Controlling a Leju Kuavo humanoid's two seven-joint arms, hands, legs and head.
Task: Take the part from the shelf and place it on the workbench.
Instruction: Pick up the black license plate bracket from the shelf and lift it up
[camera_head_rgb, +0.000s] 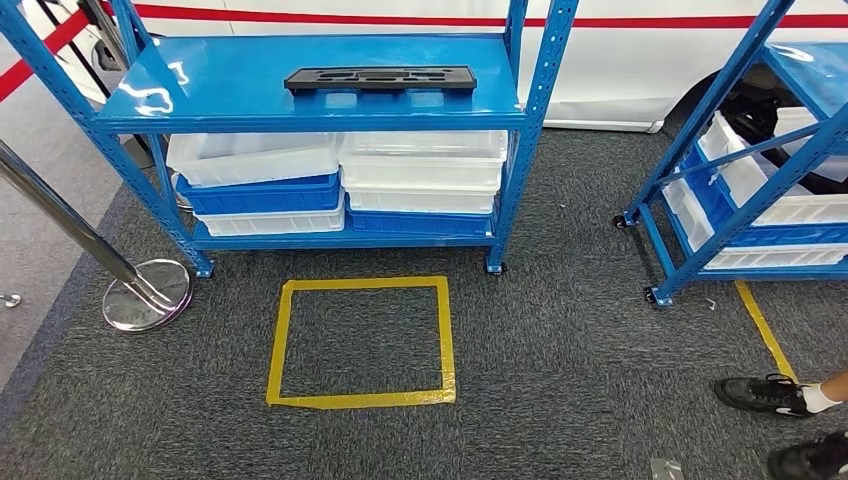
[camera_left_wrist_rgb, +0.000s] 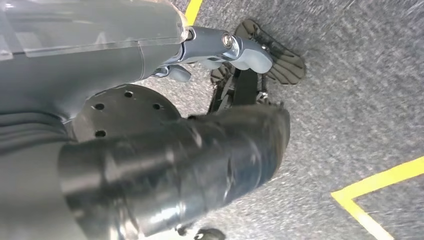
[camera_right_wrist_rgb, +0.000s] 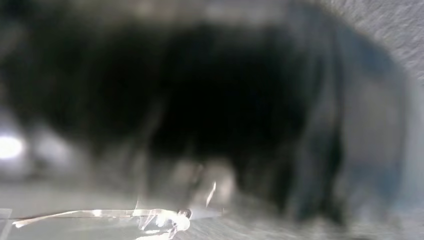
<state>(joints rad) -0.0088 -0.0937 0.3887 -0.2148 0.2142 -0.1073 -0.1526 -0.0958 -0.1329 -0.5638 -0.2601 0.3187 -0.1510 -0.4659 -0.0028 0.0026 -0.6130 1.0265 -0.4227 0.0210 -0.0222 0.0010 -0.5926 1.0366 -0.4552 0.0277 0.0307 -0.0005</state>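
Grey carpet (camera_head_rgb: 560, 340) covers the floor in front of me, with a square of yellow tape (camera_head_rgb: 362, 341) marked on it just short of a blue shelf (camera_head_rgb: 310, 100). On the shelf's top deck lies the part (camera_head_rgb: 381, 79), a long flat black piece with cut-outs, set crosswise near the middle and touching nothing else. Below it, white and blue bins (camera_head_rgb: 340, 185) are stacked on the lower deck. A second blue shelf (camera_head_rgb: 745, 160) with more bins stands to the right, well apart from the first. A chrome post base (camera_head_rgb: 148, 293) rests on the carpet to the left of the taped square, and a person's dark shoes (camera_head_rgb: 765, 395) are at the lower right, beside a strip of yellow tape.

My left wrist view looks down at the carpet, where I see my left hand (camera_left_wrist_rgb: 215, 55): the thick black-wrapped thumb sticks out straight and grey fingers above it curl slightly. It holds nothing and touches nothing, so I read it as released.

My right wrist view is a dark blur; I cannot tell how my right hand is set.
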